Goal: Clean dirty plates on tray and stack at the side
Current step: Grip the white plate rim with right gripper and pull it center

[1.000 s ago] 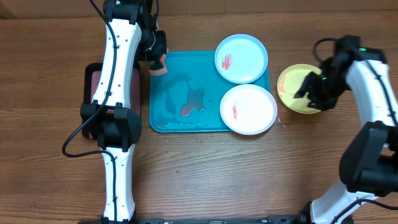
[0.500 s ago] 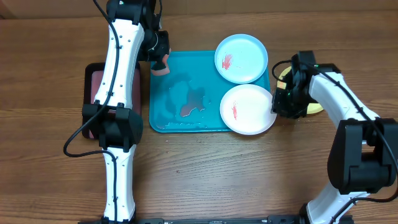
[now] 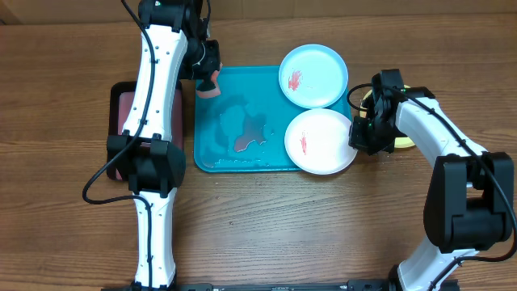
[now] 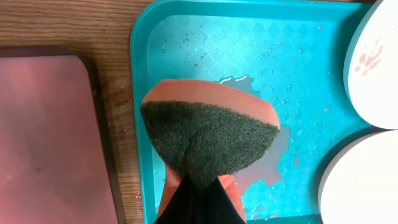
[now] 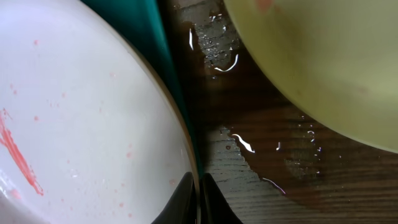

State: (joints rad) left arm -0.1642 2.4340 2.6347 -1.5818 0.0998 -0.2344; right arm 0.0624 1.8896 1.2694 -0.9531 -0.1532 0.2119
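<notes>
– Teal tray [image 3: 212, 153], where is it on your screen?

– Mid-desk [image 3: 323, 234], between my two arms. A puddle [image 3: 246, 133] with a reddish tinge lies on its floor, and drops are scattered around it.

– And the plates?

– I see the blue plate [image 3: 313, 75] on the tray's far right corner and the white plate [image 3: 323, 141] on the near right corner, both hanging over the rim. Each carries a red smear. The yellow-green plate [image 5: 323, 62] is off the tray, on the desk just beside the white one, and my right arm hides most of it from above. Water [image 5: 249, 146] glistens on the wood between those two.

– Left side?

– My left pincer [image 4: 198, 186] is pinching a sponge [image 4: 211, 134], orange with a dark green scrub face, above the tray's far left corner. A black-rimmed tray [image 4: 43, 137] with a pinkish inside sits to the left of it.

– Right side?

– My right pincer [image 5: 198, 199] is at the white plate's right edge, its fingers drawn together on the rim, one over the inside and one outside.
</notes>
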